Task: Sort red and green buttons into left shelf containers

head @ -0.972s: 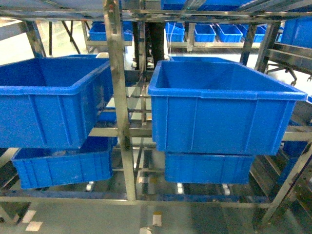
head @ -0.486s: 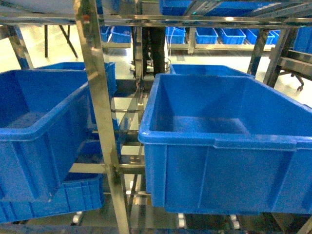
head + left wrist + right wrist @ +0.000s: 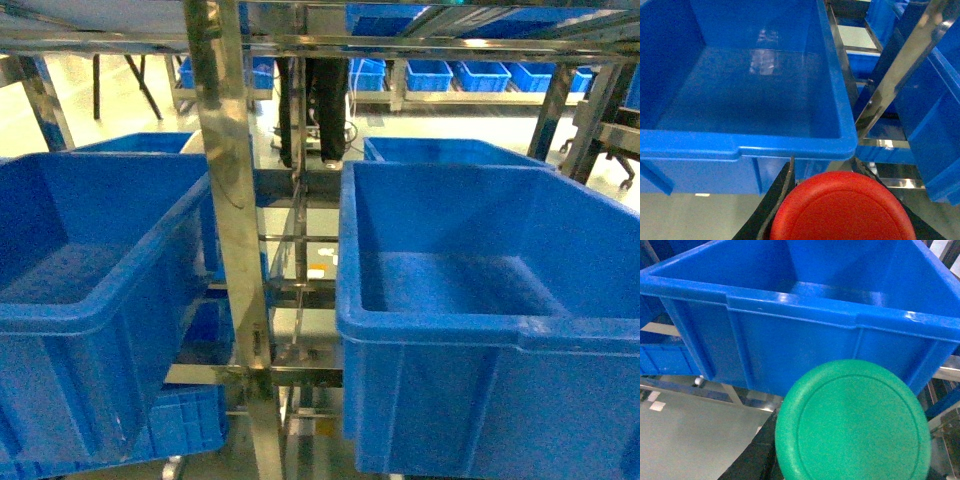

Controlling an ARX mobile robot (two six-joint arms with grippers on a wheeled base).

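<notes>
The red button (image 3: 842, 210) fills the bottom of the left wrist view. My left gripper (image 3: 824, 167) is shut on it, and its black fingers (image 3: 777, 200) flank the cap. It hangs just outside the near rim of a blue container (image 3: 790, 145), below rim height. The green button (image 3: 855, 425) fills the lower right wrist view, with my right gripper (image 3: 852, 410) shut on it, in front of the other container's wall (image 3: 790, 340). In the head view the left container (image 3: 90, 310) and right container (image 3: 480, 335) sit side by side. Neither gripper shows there.
A steel shelf post (image 3: 230, 220) stands between the two containers, with crossbars (image 3: 300, 370) behind it. Lower blue bins (image 3: 185, 420) sit on the shelf underneath. More blue bins (image 3: 430, 72) line racks in the background. A slanted steel strut (image 3: 895, 75) runs right of the left container.
The head view has come closer to the shelf. Both containers look larger and lower in the frame, and their insides show more. The steel post has shifted slightly right since half a second ago.
</notes>
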